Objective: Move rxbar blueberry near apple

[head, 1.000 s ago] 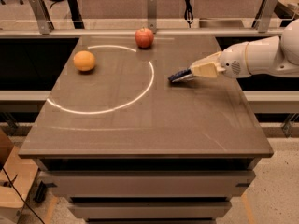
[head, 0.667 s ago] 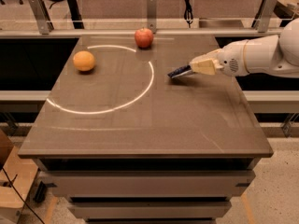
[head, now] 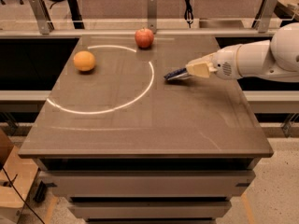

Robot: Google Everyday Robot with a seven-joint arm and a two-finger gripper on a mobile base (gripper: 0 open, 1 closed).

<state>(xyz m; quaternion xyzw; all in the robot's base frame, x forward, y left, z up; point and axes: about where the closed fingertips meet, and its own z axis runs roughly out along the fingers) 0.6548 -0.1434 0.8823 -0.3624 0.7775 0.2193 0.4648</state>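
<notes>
rxbar blueberry (head: pixel 176 73) is what you have in your end effector (head: pixel 188 72): the cream-coloured fingers (head: pixel 200 69) are closed on the bar's right end, and its dark blue wrapper sticks out to the left of them, lying nearly flat and low over the worktop (head: pixel 154 129), with a thin shadow just under it. You cannot tell from this view whether the bar's free end touches the surface or hangs slightly above it. Behind the fingers, the white arm (head: pixel 254 59) reaches in from the right edge of the view, running roughly level above the worktop's right side. Just left of the bar's tip runs a pale curved line (head: pixel 152 76) that sweeps across the left half of the worktop as an open ring. The apple (head: pixel 144 38), red and upright, stands near the back edge, up and to the left of the bar and apart from it, by the top of that ring. An orange (head: pixel 84 60) sits further left, well apart from the bar and from the apple.
</notes>
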